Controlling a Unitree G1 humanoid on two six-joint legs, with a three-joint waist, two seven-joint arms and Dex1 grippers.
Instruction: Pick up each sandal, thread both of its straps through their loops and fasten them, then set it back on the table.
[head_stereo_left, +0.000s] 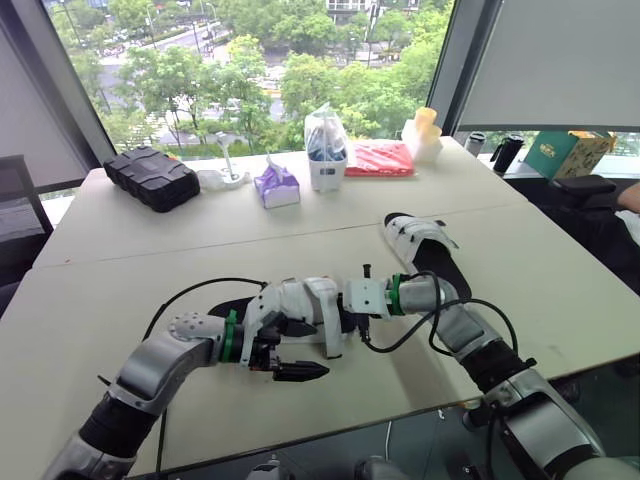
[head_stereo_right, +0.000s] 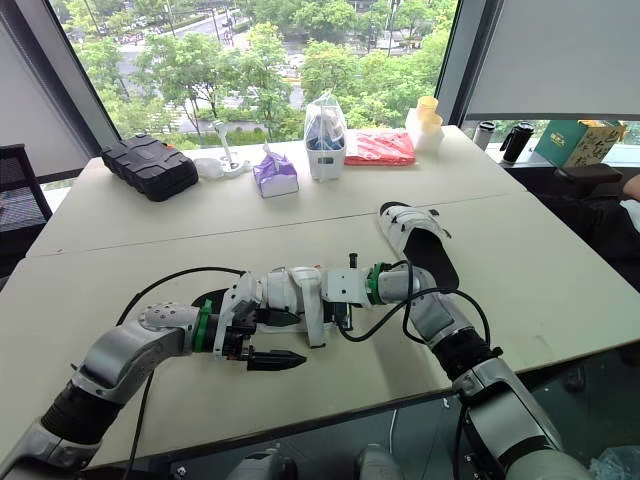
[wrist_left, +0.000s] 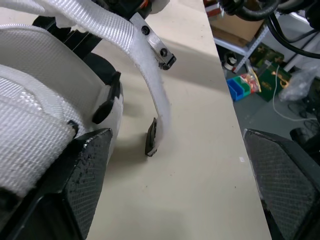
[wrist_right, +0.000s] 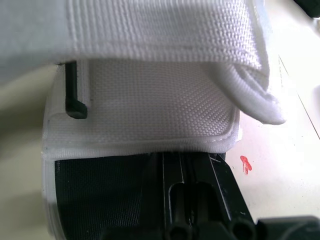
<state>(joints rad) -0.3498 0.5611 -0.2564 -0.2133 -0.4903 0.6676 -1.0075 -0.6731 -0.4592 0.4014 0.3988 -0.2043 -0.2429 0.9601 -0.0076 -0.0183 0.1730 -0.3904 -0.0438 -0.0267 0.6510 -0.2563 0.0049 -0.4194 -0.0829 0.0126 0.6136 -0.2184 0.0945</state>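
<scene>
Head view: a pale desk (head_stereo_left: 150, 260) runs to a window. Along its back edge stand a black case (head_stereo_left: 152, 177), a purple tissue pack (head_stereo_left: 277, 186), a bagged container (head_stereo_left: 326, 150) and a red packet (head_stereo_left: 378, 158).

One sandal (head_stereo_left: 425, 248) lies alone toward the right edge, with bare surface around it. The other sandal (head_stereo_left: 300, 305) sits near the front edge, between both arms. The left gripper (head_stereo_left: 305, 372) is just in front of it. The right gripper (head_stereo_left: 348, 318) presses against its right side. Bare desk spreads to the left and behind.

Left wrist view: the fingers (wrist_left: 85, 185) stand wide apart, one against the white webbing. A loose strap (wrist_left: 160, 95) arcs down and its dark tip touches the desk, with the front edge close beside it.

Right wrist view: white mesh strapping (wrist_right: 150, 115) sits very close. I cannot tell whether this gripper is clamped.
</scene>
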